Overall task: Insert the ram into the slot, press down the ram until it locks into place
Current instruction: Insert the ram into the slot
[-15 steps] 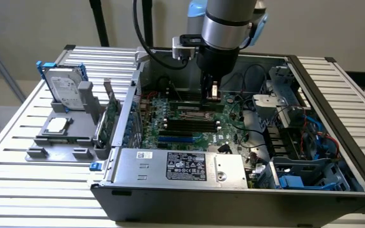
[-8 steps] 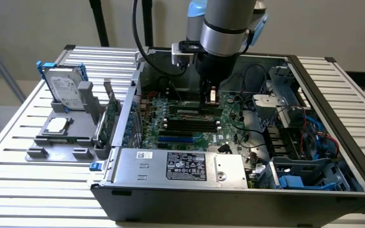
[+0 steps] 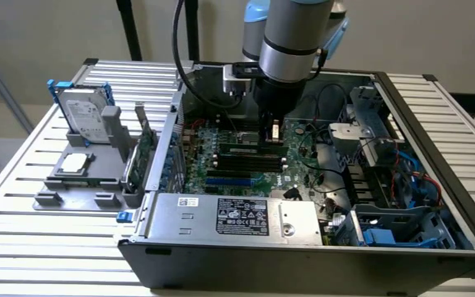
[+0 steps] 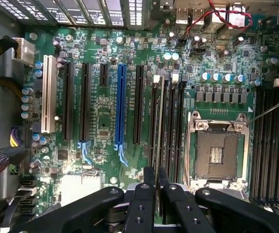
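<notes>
My gripper (image 3: 274, 131) reaches down into the open computer case (image 3: 435, 204) over the green motherboard (image 4: 100, 107). In the wrist view the gripper (image 4: 156, 178) is shut on the ram (image 4: 160, 121), which appears edge-on as a thin pale line. The ram runs along the bank of long black memory slots (image 4: 173, 121) beside the processor socket. It stands in line with one of the slots; whether it is seated I cannot tell. In the exterior view the ram (image 3: 248, 148) is a pale strip just below the fingers.
A blue slot (image 4: 121, 104) and a white slot (image 4: 46, 99) lie parallel further off. The silver processor socket (image 4: 217, 150) is beside the slots, with another slot bank (image 4: 270, 141) past it. The power supply (image 3: 229, 216), cables (image 3: 402, 179) and a hard drive stand (image 3: 85, 117) surround the work.
</notes>
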Available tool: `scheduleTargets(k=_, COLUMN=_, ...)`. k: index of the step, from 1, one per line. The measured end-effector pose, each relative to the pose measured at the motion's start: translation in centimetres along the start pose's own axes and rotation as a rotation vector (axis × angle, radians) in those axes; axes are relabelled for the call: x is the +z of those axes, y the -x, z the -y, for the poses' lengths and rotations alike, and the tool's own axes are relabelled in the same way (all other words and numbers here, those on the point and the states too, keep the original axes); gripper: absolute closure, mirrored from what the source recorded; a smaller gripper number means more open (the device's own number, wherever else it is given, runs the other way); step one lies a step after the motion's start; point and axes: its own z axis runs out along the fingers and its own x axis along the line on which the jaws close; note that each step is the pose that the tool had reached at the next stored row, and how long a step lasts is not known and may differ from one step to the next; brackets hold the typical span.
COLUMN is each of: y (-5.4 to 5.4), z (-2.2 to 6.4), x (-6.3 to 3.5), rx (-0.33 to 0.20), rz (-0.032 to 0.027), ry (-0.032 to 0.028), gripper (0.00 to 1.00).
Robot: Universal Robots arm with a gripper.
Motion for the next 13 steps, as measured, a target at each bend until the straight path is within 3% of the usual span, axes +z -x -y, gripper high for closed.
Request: scheduleTargets(k=13, y=0.0, z=0.06, x=1.82, rx=-0.013, rz=-0.0005, ry=0.011, gripper=0.87)
